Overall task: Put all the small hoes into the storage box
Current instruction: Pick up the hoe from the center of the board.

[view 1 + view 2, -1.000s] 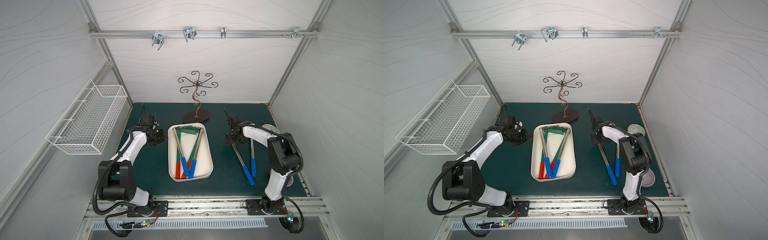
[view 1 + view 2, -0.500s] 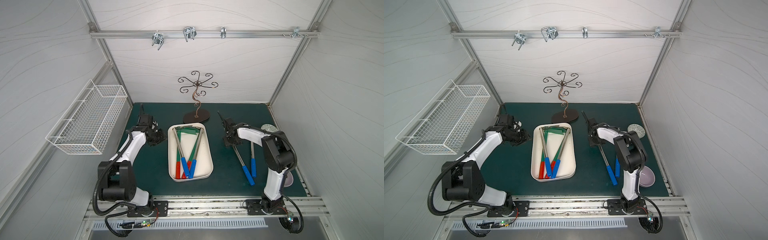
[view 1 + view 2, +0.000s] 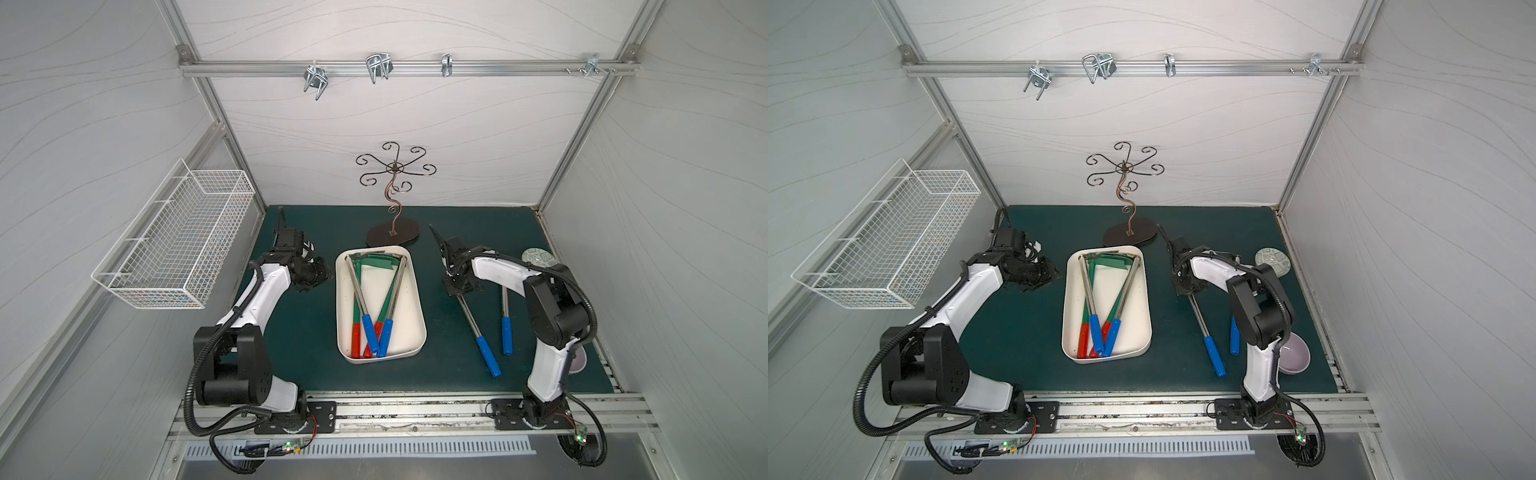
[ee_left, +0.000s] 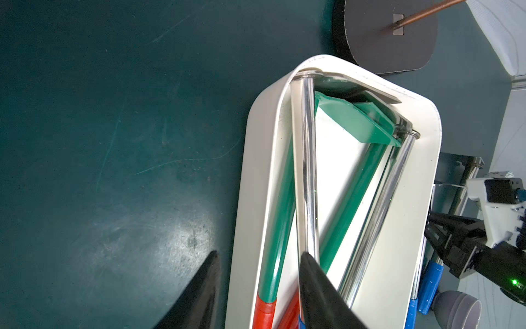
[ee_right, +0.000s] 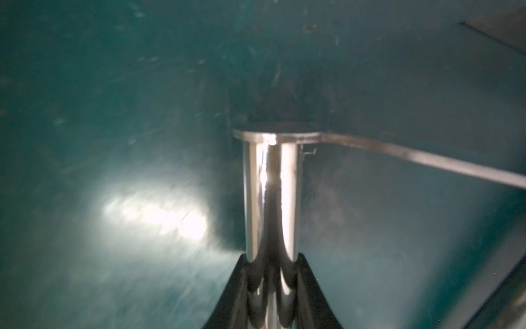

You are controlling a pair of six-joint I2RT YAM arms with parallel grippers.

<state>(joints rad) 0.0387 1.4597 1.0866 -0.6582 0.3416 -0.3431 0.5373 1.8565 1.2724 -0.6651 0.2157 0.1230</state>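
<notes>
The storage box [image 3: 419, 299] [image 3: 1148, 299] is a cream-white tray at mid-table, with several red- and blue-handled hoes in it. To its right on the green mat lies the small hoe [image 3: 478, 332] [image 3: 1206, 332], which has a chrome shaft and a blue handle. My right gripper [image 3: 460, 291] [image 5: 271, 259] is shut on its shaft [image 5: 270, 185] close to the blade end. The flat blade [image 5: 412, 159] sticks out sideways. My left gripper [image 3: 320, 270] [image 4: 259, 255] stands open at the box's left wall [image 4: 250, 171], holding nothing.
A second blue-handled hoe [image 3: 505, 324] lies right of the held one, partly under the right arm. A wire basket [image 3: 174, 237] hangs on the left wall. A curly metal stand [image 3: 392, 232] stands behind the box. A purple bowl [image 3: 1293, 353] and a patterned disc [image 3: 538, 257] sit far right.
My right gripper has shifted a little left and down onto the hoe and closed its jaws on the shaft. The left arm has stayed still.
</notes>
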